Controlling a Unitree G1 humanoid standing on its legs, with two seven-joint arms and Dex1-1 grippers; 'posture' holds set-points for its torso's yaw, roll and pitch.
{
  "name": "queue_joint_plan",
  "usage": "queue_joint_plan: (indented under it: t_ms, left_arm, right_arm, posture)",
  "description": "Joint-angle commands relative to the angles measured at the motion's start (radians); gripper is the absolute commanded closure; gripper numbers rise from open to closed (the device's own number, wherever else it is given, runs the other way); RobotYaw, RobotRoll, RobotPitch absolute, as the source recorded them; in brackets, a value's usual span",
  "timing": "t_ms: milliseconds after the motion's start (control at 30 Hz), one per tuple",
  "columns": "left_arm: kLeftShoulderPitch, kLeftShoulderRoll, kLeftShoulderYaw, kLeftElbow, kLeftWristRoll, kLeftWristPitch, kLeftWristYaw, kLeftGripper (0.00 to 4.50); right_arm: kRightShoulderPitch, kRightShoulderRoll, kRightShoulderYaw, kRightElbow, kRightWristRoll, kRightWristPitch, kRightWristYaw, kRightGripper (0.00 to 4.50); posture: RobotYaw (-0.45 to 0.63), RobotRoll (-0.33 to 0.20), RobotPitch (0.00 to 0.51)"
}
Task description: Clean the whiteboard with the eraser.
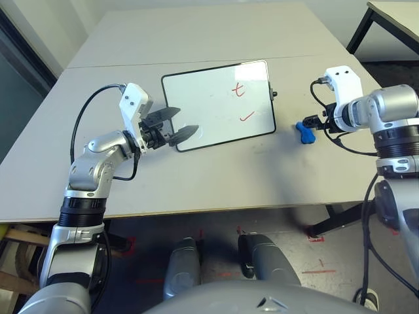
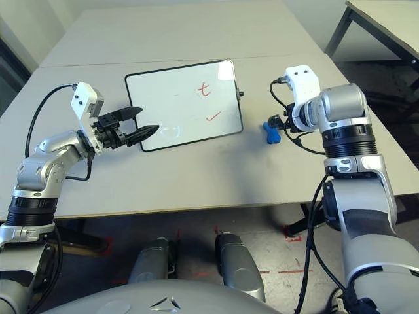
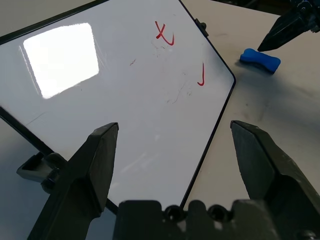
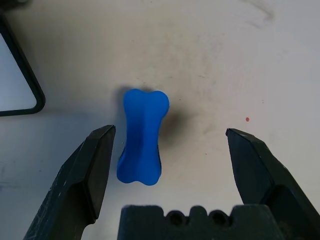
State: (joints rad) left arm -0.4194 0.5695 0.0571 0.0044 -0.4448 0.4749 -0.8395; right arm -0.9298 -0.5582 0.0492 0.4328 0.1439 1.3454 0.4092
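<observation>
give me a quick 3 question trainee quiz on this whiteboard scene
1. True or false: the right tool is already shut on the eraser.
2. Which colour are the marks on the whiteboard? A) green B) red C) black
3. Fill in: the left tool hangs open over the board's ____ end, the one away from the eraser.

Key
1. False: its fingers stand open either side of the eraser, which lies on the table beside the board.
2. B
3. left
</observation>
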Motion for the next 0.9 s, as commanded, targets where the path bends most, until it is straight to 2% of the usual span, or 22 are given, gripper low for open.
queue_joint_plan:
  t_ms: [33, 833, 900]
  left_arm:
    - [0.015, 0.004, -0.001, -0.016, 0.012, -0.001, 0.005, 0.00]
    - [0.019, 0.004, -0.007, -0.020, 0.013, 0.002, 0.015, 0.00]
    - [0.018, 0.003, -0.007, -0.019, 0.014, 0.001, 0.015, 0.00]
  right_arm:
    - [0.006, 0.013, 0.011, 0.013, -0.004, 0.005, -0.006, 0.04]
    - [0.026, 0.063, 0.012, 0.134, -0.026, -0.078, -0.050, 0.04]
    - [0.025, 0.065, 0.011, 0.140, -0.027, -0.084, -0.052, 0.45]
  posture:
    - [-0.10, 0.000, 0.085]
    - [-0.10, 0.000, 0.090]
    - [-0.10, 0.000, 0.090]
